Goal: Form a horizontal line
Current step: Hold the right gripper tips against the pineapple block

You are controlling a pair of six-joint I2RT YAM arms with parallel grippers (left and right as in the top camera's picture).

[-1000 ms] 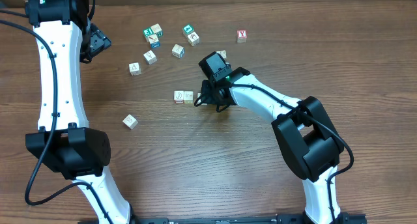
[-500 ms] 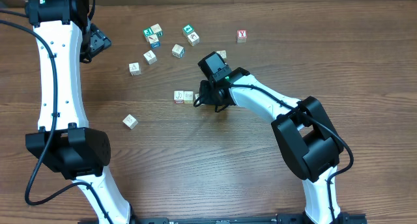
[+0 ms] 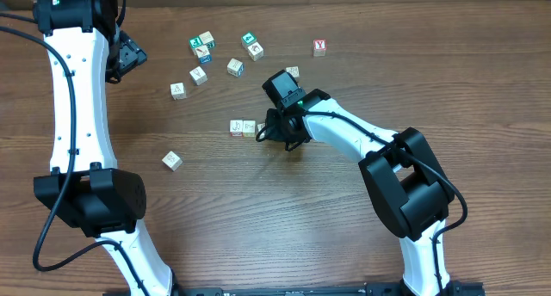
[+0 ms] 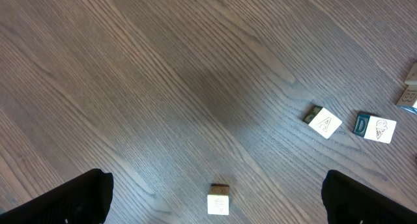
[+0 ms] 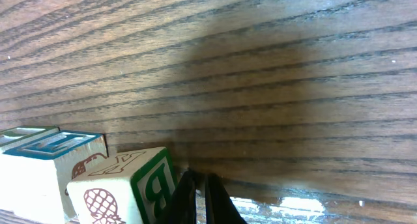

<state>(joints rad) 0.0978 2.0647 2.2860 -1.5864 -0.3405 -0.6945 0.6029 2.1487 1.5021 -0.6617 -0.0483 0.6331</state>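
Closed right gripper (image 5: 199, 195) seemingly against the horizontal line's (image 3: 243, 127) right edge.

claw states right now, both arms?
Left claw: open, empty.
Right claw: closed on nothing, tips beside the green-B cube.

Change noted: slight only. The right gripper (image 3: 265, 132), its black fingers pressed together, has edged a little closer to the right end of the row of small pale wooden printed cubes (image 3: 243, 127). The end cube with a green letter face (image 5: 120, 185) appears pushed tighter against that row.
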